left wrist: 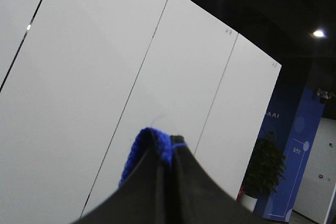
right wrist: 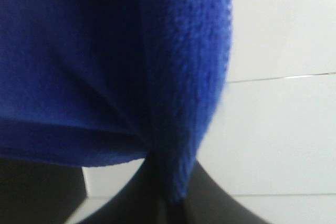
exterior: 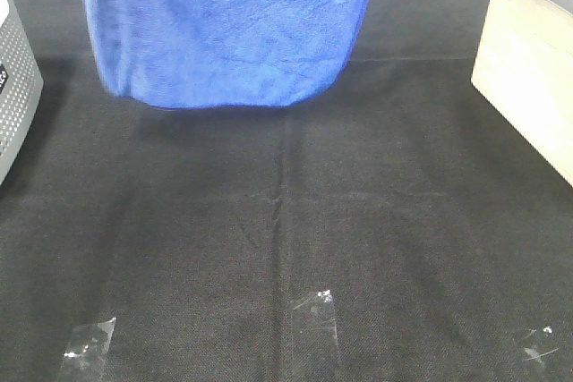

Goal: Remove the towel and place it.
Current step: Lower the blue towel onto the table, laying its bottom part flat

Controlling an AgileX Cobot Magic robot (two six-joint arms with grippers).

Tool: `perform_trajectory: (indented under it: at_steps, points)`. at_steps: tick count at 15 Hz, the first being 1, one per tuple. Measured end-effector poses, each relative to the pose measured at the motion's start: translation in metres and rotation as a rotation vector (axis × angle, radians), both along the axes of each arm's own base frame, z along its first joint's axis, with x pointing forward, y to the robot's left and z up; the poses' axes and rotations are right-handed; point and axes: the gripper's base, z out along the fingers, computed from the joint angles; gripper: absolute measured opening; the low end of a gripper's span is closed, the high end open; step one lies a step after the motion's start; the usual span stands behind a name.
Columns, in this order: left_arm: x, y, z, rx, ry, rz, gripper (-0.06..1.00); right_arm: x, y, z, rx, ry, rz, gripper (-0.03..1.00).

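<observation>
The royal-blue plush towel [exterior: 228, 24] hangs at the top of the exterior high view, its curved lower edge above the black cloth-covered table [exterior: 286, 239]. Both arms are out of that view, above the frame. In the left wrist view my left gripper [left wrist: 169, 153] is shut, pinching a small bit of the towel's edge [left wrist: 152, 142] between its dark fingers. In the right wrist view my right gripper [right wrist: 170, 195] is shut on the towel [right wrist: 105, 61], which fills most of that view.
A grey perforated container [exterior: 13, 87] stands at the left edge. A pale beige box [exterior: 533, 69] stands at the right edge. Clear tape patches [exterior: 315, 310] mark the black cloth near its front. The left wrist view faces white wall panels [left wrist: 79, 77].
</observation>
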Motion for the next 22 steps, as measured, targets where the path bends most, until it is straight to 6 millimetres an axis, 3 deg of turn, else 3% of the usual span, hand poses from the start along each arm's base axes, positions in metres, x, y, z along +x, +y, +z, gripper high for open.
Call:
perform_trajectory:
  at_steps: [3,6,10,13,17,18,20,22]
  points:
    - [0.004,0.001,-0.008,0.01,0.111,0.011,0.0,-0.014,0.008,-0.015,0.146,0.287,0.092,0.01]
    - [0.001,0.003,-0.009,0.007,0.171,0.014,0.0,-0.036,0.001,-0.01,0.163,0.397,0.068,0.01]
    - [-0.007,0.005,-0.002,-0.036,0.176,-0.004,0.0,-0.063,-0.012,0.014,0.187,0.325,0.041,0.01]
    - [-0.007,0.004,-0.002,-0.06,0.186,-0.018,0.0,-0.07,-0.012,0.019,0.208,0.311,0.057,0.01]
    - [-0.007,0.003,-0.002,-0.031,0.171,-0.01,0.0,-0.05,-0.005,-0.001,0.202,0.398,0.05,0.01]
    - [-0.003,0.001,-0.004,-0.036,0.134,-0.012,0.0,-0.029,0.002,-0.01,0.232,0.374,0.041,0.01]
    - [0.009,-0.002,-0.01,-0.052,0.08,-0.014,0.0,-0.009,0.004,-0.015,0.276,0.3,0.027,0.01]
    - [0.029,0.002,-0.023,-0.073,0.02,-0.001,0.0,0.012,-0.009,-0.019,0.366,0.257,0.012,0.01]
